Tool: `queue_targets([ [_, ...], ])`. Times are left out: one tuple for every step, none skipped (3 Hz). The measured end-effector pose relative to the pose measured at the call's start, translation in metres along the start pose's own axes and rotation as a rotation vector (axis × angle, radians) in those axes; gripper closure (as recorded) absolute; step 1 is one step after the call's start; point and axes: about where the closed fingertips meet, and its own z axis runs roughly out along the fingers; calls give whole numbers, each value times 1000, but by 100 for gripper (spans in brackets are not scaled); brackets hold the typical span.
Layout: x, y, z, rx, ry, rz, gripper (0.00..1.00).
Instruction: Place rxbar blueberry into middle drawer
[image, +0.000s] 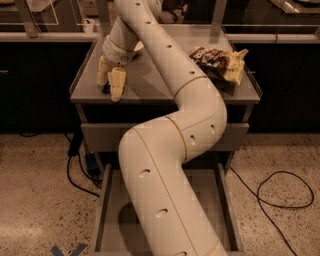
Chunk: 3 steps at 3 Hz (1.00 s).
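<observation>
The rxbar blueberry (106, 89) shows only as a small dark sliver on the grey countertop (150, 85), near its front left corner. My gripper (111, 83) hangs from the cream arm and points down right over the bar, hiding most of it. Whether it touches the bar is not visible. Below the counter, a drawer front (100, 137) is shut. Lower down, a drawer (102, 210) is pulled out, and my arm covers most of its inside.
A large brown-and-yellow crinkled chip bag (217, 62) lies at the counter's right side. Black cables (280, 192) trail over the speckled floor on the right and on the left (75, 170). Dark cabinets flank the counter.
</observation>
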Motion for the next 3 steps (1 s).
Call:
queue_targets([
  [-4, 1, -5, 0, 0, 0, 100],
  [-7, 7, -6, 0, 0, 0, 100],
  [-7, 7, -6, 0, 0, 0, 100],
])
